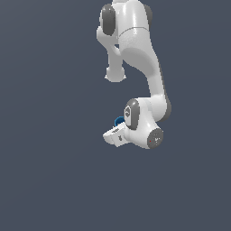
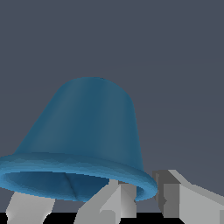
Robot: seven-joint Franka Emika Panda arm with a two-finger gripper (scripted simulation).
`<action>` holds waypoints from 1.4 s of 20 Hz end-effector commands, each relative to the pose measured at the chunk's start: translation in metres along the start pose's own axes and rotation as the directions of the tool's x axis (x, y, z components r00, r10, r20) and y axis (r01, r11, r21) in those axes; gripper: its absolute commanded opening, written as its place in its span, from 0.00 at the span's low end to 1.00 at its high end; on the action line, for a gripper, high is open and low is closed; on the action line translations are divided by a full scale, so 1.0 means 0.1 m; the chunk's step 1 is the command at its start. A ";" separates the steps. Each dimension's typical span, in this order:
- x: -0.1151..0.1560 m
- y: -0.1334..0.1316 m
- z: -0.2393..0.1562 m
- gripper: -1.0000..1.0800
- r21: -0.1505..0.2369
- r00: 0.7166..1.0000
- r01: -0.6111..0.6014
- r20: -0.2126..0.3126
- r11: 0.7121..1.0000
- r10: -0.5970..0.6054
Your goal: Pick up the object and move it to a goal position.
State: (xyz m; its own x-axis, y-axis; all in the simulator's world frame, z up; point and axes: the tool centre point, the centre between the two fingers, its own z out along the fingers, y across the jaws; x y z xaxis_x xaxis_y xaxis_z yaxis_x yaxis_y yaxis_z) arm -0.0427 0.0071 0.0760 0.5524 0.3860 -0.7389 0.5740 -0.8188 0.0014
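Note:
The object is a bright blue cup with a thick rim band and tapered body. It fills the wrist view, tilted, with its rim toward the camera. Grey fingers of my gripper stand at the rim on both sides, with a gap between them, so the gripper appears still open around the rim. In the exterior view only a small blue patch of the object shows, behind the white hand of the gripper, which points toward that view's left. Most of the cup is hidden there by the wrist.
The white arm reaches down from the top of the exterior view. All around is a plain dark grey-blue surface with no other objects or edges in sight.

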 end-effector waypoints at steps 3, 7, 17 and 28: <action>0.02 0.03 -0.32 0.00 -0.037 0.997 -0.010 -0.076 0.999 0.007; 0.02 0.05 -0.77 0.00 -0.089 0.983 -0.028 -0.183 0.996 0.011; -0.25 -0.02 -2.02 0.00 -0.221 0.882 -0.108 -0.472 0.969 -0.009; -0.96 -0.34 -3.19 0.00 -0.324 0.676 -0.235 -0.732 0.916 -0.085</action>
State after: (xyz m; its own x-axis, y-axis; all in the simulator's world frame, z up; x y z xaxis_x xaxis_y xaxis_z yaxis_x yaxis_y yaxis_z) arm 0.0782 0.1272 0.3422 0.7742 0.6306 -0.0536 0.6018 -0.7072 0.3711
